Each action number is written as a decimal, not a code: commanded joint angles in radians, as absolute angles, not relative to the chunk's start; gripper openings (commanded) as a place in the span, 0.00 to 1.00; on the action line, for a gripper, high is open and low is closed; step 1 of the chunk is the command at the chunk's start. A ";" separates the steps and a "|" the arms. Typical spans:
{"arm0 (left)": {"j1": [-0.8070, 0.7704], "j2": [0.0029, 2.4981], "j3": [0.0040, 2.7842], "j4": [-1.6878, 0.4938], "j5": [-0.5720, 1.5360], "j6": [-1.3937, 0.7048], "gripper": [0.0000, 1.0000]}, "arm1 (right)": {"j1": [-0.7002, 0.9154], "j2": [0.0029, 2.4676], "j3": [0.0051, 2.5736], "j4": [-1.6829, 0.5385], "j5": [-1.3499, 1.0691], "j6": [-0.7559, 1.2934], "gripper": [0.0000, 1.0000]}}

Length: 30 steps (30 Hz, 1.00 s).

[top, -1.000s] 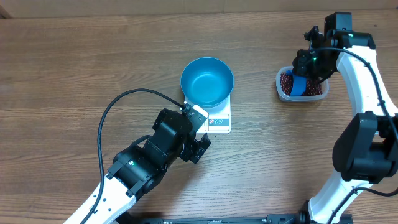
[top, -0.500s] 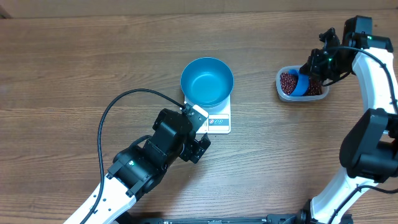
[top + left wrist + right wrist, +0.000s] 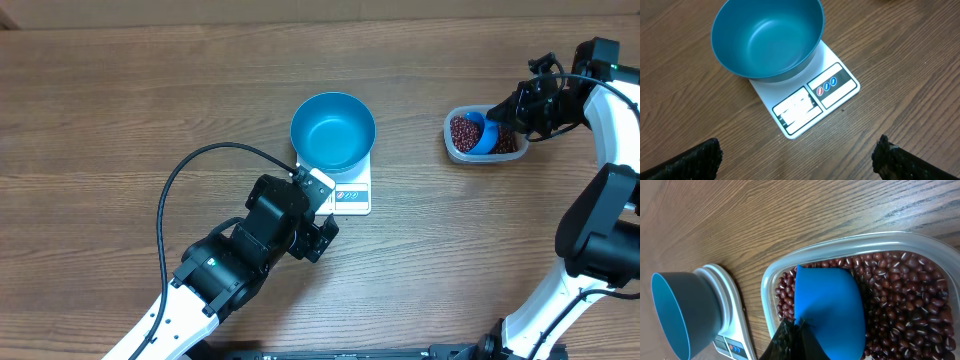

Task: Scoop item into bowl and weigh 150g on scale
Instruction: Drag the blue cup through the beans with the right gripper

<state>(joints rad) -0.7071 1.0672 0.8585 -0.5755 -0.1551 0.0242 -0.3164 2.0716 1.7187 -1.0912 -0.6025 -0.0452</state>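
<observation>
Blue bowl (image 3: pixel 333 130) atop the scale (image 3: pixel 352 195) is empty; my right tool (image 3: pixel 790 342) clamps the scoop (image 3: pixel 827 307) amid beans (image 3: pixel 900 295), left tool (image 3: pixel 797 155) wide.

White arm links (image 3: pixel 592 120), black joints (image 3: pixel 275 215), looping black cable (image 3: pixel 168 195).

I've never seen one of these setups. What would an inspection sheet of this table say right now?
Surface: wooden table, bare brown grain.
Job's things: blue bowl empty, standing on the white scale; beans in a clear tub, blue scoop among them.
Clutter: nothing seen.
Fingers: left fingers wide open, holding nothing, near the scale; right fingers shut on the scoop.
Cables: black cable looping from the left arm.
Surroundings: nothing seen.
</observation>
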 commanded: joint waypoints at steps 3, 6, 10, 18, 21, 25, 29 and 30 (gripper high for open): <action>-0.706 1.072 0.853 -0.572 -0.167 0.011 1.00 | -0.321 2.112 1.720 -1.094 -0.604 -0.063 0.04; -0.706 1.072 0.853 -0.572 -0.167 0.011 1.00 | -0.331 2.112 1.720 -1.099 -0.604 -0.089 0.04; -0.706 1.072 0.853 -0.572 -0.167 0.011 0.99 | -0.345 2.112 1.720 -1.106 -0.605 -0.137 0.04; -0.706 1.071 0.853 -0.572 -0.167 0.011 0.99 | -0.382 2.112 1.720 -1.117 -0.605 -0.190 0.04; -0.706 1.072 0.853 -0.572 -0.167 0.011 0.99 | -0.401 2.112 1.720 -1.117 -0.609 -0.192 0.04; -0.706 1.071 0.853 -0.572 -0.167 0.011 1.00 | -0.422 2.112 1.720 -1.118 -0.609 -0.192 0.04; -0.706 1.071 0.853 -0.572 -0.167 0.011 1.00 | -0.442 2.112 1.720 -1.123 -0.617 -0.198 0.04; -0.706 1.071 0.853 -0.572 -0.167 0.011 1.00 | -0.453 2.112 1.720 -1.131 -0.642 -0.216 0.04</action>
